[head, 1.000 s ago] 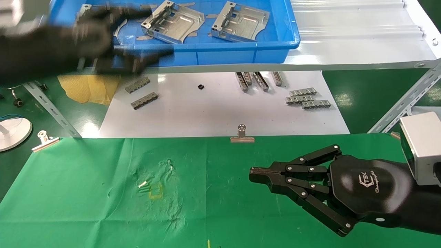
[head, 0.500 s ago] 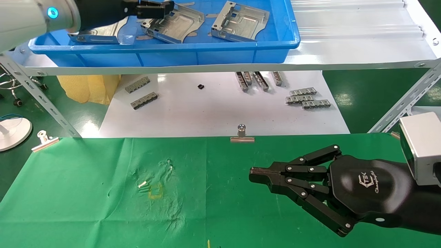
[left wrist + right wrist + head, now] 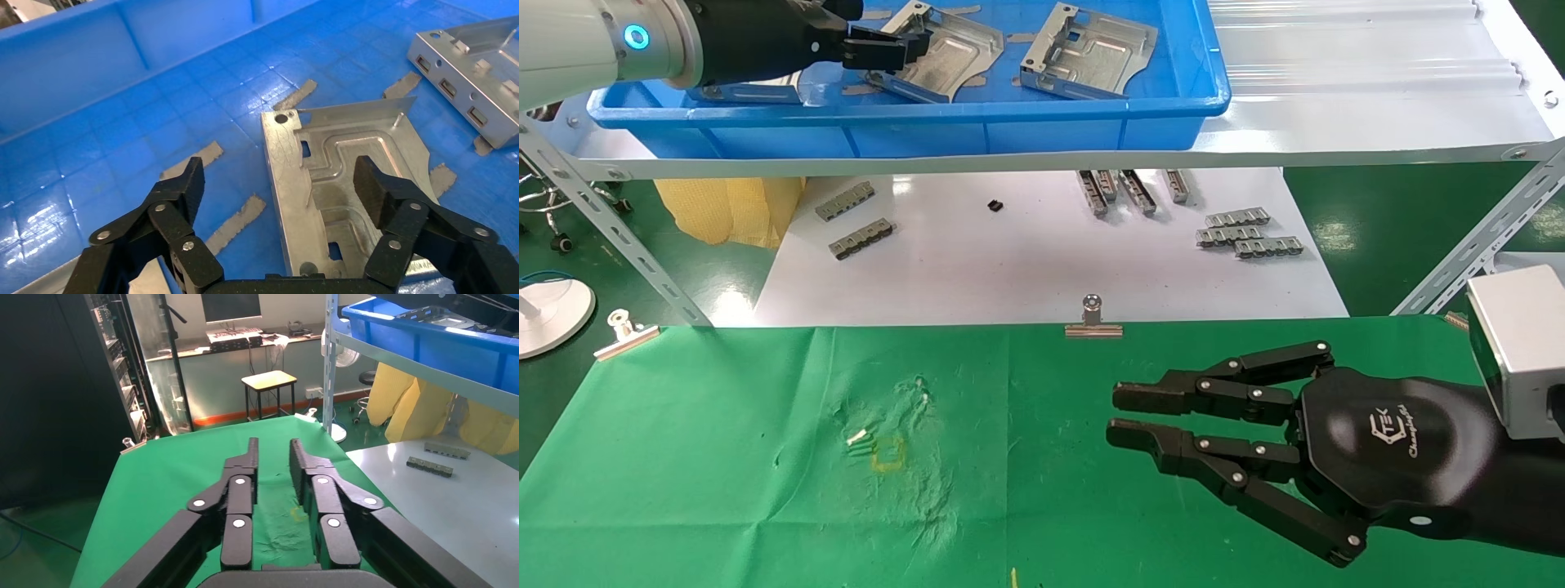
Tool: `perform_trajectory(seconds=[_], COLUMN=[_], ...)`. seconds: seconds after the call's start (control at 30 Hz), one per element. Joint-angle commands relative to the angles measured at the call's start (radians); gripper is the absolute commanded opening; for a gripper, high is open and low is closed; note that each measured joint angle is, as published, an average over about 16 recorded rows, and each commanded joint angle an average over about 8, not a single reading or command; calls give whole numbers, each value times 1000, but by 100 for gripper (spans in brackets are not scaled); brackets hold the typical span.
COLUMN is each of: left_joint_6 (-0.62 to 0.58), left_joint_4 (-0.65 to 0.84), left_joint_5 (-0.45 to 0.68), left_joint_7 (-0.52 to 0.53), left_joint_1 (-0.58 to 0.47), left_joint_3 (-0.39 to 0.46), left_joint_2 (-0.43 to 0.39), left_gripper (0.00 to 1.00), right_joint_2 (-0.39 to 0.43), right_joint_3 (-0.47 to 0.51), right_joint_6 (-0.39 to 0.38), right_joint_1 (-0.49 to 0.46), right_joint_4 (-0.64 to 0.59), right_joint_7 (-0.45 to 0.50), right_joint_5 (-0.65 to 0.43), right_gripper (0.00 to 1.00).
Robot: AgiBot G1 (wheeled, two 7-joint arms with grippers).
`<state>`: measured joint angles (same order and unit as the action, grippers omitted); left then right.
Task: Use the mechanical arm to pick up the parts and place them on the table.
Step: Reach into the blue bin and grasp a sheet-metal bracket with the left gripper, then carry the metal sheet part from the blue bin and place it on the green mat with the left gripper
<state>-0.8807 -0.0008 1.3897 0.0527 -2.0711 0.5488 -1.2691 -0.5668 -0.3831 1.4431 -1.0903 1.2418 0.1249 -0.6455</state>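
while the left black jointed-finger gripper (image 3: 878,49) (image 3: 278,184) hangs inside the blue plastic tray (image 3: 1091,110) (image 3: 92,92) on the white shelf, its jaws are released and spread to either side of a silvery stamped sheet-metal bracket (image 3: 944,53) (image 3: 336,184), one finger (image 3: 180,190) over the tray floor beside the bracket's flange and the other above its embossed panel, not clearly touching it. a second silvery bracket (image 3: 1088,51) (image 3: 471,79) lies in the same tray, apart from the first toward the tray's right end, and a third is partly hidden behind the left arm at the tray's left end. below and in front of the tray, the right black gripper (image 3: 1120,412) (image 3: 273,456) hovers over the green cloth counter (image 3: 723,457) (image 3: 171,471), jaws released with a narrow gap and nothing between them.
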Motion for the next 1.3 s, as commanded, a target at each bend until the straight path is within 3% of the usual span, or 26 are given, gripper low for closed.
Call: perform_trajectory(seconds=[0.03, 1.0, 1.3], left_joint_6=[-6, 32, -63], left_joint_4=[3, -11, -49], left_joint_5=[4, -3, -45], left_joint_7=[4, 7, -51], left_joint_1=[-3, -12, -43], left_joint_3=[3, -2, -31], left_joint_2=[1, -5, 31], left_gripper=[0, 0, 0], right_joint_2=[0, 0, 0], right_joint_3=[0, 0, 0], right_joint_6=[0, 0, 0], right_joint_1=[0, 0, 0], right_joint_4=[0, 0, 0], right_joint_7=[0, 0, 0], right_joint_5=[0, 0, 0], right_gripper=[100, 100, 100])
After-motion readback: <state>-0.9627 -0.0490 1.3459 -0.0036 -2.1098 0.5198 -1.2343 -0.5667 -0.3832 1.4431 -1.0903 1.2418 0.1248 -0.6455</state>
